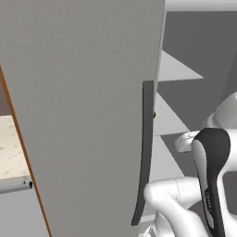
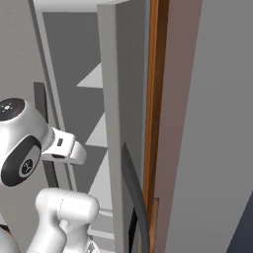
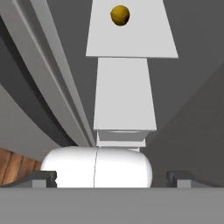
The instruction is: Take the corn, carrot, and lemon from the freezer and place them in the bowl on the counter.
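Seen from the left base camera, at far left, a strip of beige speckled counter (image 1: pixel 10 148) over a grey cabinet front. Next to it, filling the middle, the grey closed (image 1: pixel 83 106) door beside the open freezer, with a thin orange-brown edge down its left side and a dark grey vertical handle (image 1: pixel 146 152) along its right edge. Right of the handle, white inner shelves (image 1: pixel 173 69) showing as pale wedges against the darker grey interior. At lower right, the white arm with its dark joint, bent in front of the opening.

Seen from the right base camera, the arm at lower left, then the shelves again as pale triangles inside the cavity, then the open door edge-on with its curved handle, then an orange-brown wooden panel (image 2: pixel 157 99) standing just beside it, and a plain grey wall surface at far right.

Through the hand camera, looking along the stack of white shelves inside the freezer. At far left bottom, a patch of wood grain. Fingers (image 3: pixel 112 178) spread as wide as they go, one dark tip (image 3: pixel 41 178) at left and the other at right, nothing between them, nothing held. Lemon (image 3: pixel 120 15) resting on the nearest shelf near the top of the view, well apart from the fingers. Corn, carrot and bowl not made out here.
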Robot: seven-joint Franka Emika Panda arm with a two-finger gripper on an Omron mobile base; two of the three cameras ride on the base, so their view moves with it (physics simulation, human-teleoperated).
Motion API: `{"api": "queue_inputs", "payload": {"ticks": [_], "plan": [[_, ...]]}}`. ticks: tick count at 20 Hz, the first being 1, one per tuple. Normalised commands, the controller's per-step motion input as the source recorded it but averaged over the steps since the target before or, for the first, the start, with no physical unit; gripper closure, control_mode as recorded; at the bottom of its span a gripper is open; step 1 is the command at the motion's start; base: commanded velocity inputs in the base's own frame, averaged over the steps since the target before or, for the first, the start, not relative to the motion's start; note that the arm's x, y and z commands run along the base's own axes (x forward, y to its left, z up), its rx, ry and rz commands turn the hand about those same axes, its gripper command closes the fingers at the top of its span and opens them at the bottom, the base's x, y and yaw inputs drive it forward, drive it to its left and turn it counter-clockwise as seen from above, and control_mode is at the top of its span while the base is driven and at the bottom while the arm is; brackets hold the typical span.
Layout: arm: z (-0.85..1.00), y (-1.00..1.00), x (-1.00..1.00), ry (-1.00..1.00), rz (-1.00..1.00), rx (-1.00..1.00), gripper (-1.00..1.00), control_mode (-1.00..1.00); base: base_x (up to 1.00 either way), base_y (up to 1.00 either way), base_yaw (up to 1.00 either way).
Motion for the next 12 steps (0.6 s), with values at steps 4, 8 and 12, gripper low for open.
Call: {"api": "queue_inputs", "payload": {"ticks": [4,8,12], "plan": [[0.00,0.00,0.00,0.00,0.00,0.00,-1.00,1.00,0.17,-0.34,0.00],[0.00,0.00,0.00,0.00,0.00,0.00,-1.00,1.00,0.28,-0.32,0.00],[0.00,-0.12,0.20,0.00,0.00,0.02,-1.00,-1.00,0.18,-0.16,0.00]]}}
